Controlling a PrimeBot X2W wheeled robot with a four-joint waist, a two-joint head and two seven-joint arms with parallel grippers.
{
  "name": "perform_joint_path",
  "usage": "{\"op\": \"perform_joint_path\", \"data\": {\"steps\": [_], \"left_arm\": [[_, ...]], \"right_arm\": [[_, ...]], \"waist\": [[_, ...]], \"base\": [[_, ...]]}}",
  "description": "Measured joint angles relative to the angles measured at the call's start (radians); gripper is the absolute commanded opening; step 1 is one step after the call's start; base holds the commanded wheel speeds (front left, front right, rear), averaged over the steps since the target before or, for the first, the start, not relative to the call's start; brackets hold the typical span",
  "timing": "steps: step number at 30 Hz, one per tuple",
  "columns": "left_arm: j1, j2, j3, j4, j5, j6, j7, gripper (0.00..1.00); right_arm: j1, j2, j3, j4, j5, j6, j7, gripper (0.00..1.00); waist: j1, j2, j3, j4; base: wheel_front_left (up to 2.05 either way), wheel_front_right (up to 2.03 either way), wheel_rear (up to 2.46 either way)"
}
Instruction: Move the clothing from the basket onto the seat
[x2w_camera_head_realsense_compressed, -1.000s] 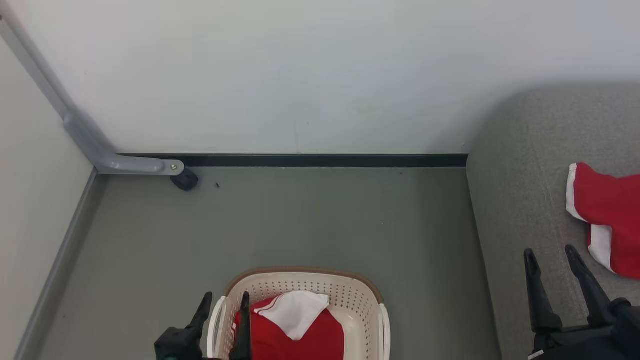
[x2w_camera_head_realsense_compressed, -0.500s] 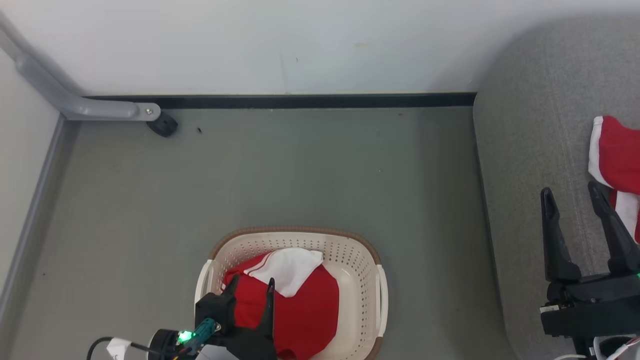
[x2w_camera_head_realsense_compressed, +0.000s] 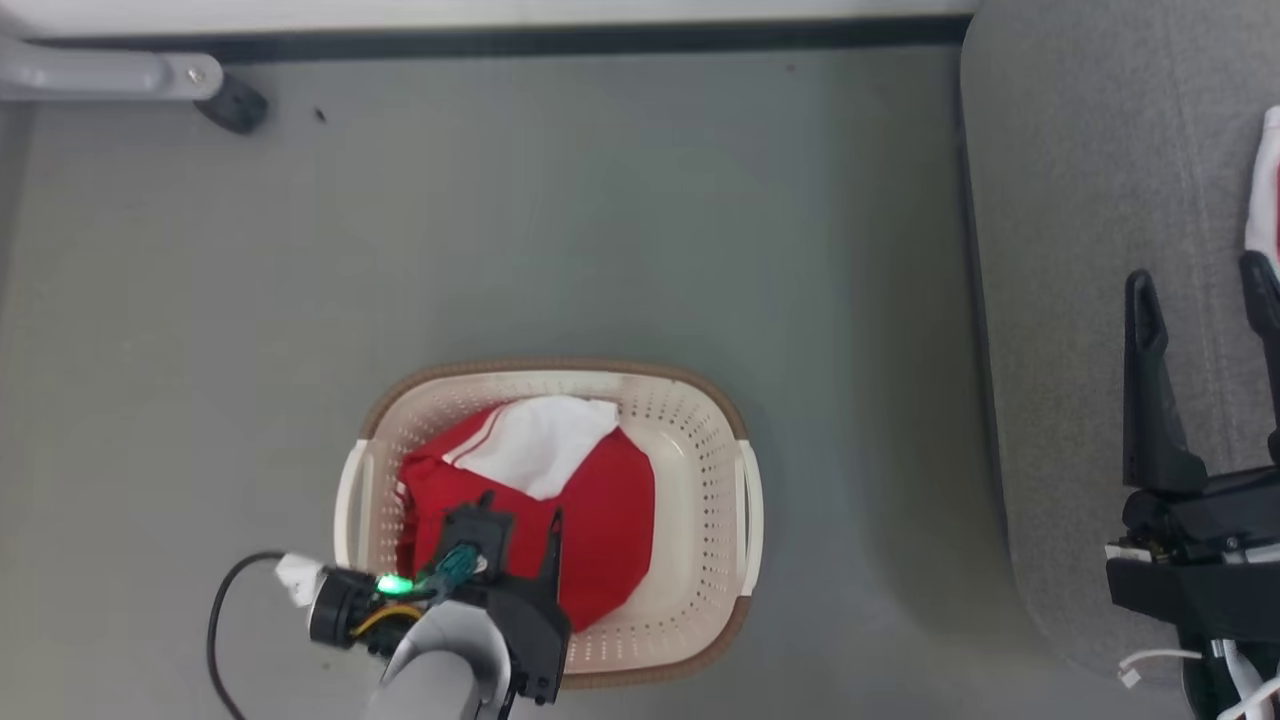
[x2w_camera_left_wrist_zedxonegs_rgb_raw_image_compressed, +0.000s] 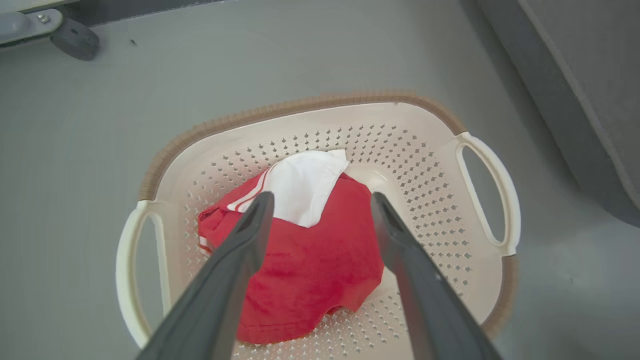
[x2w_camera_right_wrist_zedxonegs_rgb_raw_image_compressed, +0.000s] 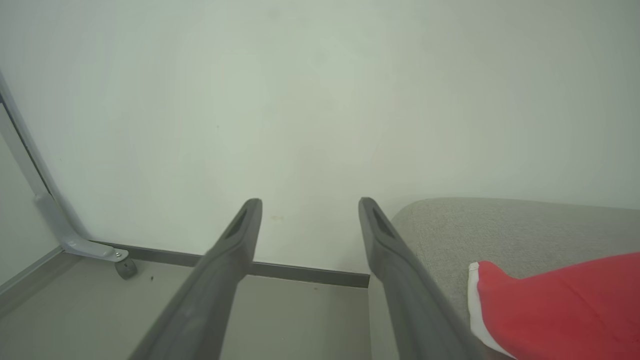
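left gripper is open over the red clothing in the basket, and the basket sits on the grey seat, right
Not quite: the basket sits on the floor beside the seat, as the head view shows. The left gripper is indeed open over the red clothing in it.

Basket: cream perforated plastic, brown rim, white handle on each side, upright on the grey floor, near the seat but not touching it. One red garment inside, crumpled in a mound toward the basket's left half, with a white panel and thin white stripes folded over its far end; bare basket bottom shows to its right. Seat: big grey fabric cushion, rounded corner, stitched seam line. Second red garment, white edging, lies on the seat top, well apart from the basket.
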Motion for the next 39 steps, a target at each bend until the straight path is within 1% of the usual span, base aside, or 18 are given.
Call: {"op": "perform_joint_path", "data": {"steps": [3,4,14,21,25,32,39], "left_arm": [[-0.055,-0.002,-0.03,0.028,0.023,0.0,0.013,1.0],[-0.055,-0.002,-0.03,0.028,0.023,0.0,0.013,1.0],[-0.227,-0.001,-0.048,0.161,0.088,-0.001,0.057,1.0],[-0.297,0.056,-0.06,0.24,0.113,-0.009,0.073,1.0],[-0.333,0.089,-0.07,0.277,0.15,-0.01,0.074,1.0],[-0.402,0.1,-0.102,0.312,0.194,-0.009,0.083,1.0],[-0.465,0.112,-0.132,0.352,0.237,-0.008,0.096,1.0]], "right_arm": [[-0.023,0.0,0.001,-0.027,-0.009,-0.001,0.009,1.0],[-0.023,0.0,0.001,-0.027,-0.009,-0.001,0.009,1.0],[-0.071,0.009,0.007,-0.087,-0.029,-0.006,0.026,1.0],[-0.072,0.021,0.005,-0.097,-0.035,-0.01,0.026,1.0],[-0.072,0.023,0.003,-0.111,-0.044,-0.01,0.025,1.0],[-0.07,0.029,-0.002,-0.123,-0.054,-0.015,0.024,1.0],[-0.07,0.037,-0.002,-0.124,-0.06,-0.017,0.017,1.0]], "waist": [[0.0,0.0,0.045,-0.009],[0.0,0.0,0.045,-0.009],[0.0,0.0,0.193,-0.045],[0.0,0.0001,0.285,-0.079],[0.0,0.0,0.329,-0.1],[-0.0001,-0.0001,0.397,-0.122],[-0.0001,-0.0001,0.441,-0.124]], "base": [[0.0,0.0,0.0],[0.0,0.0,0.0],[0.0,0.0,0.0],[0.0,0.0,0.0],[0.0,0.0,0.0],[0.0,0.0,0.0],[0.0,0.0,0.0]]}}
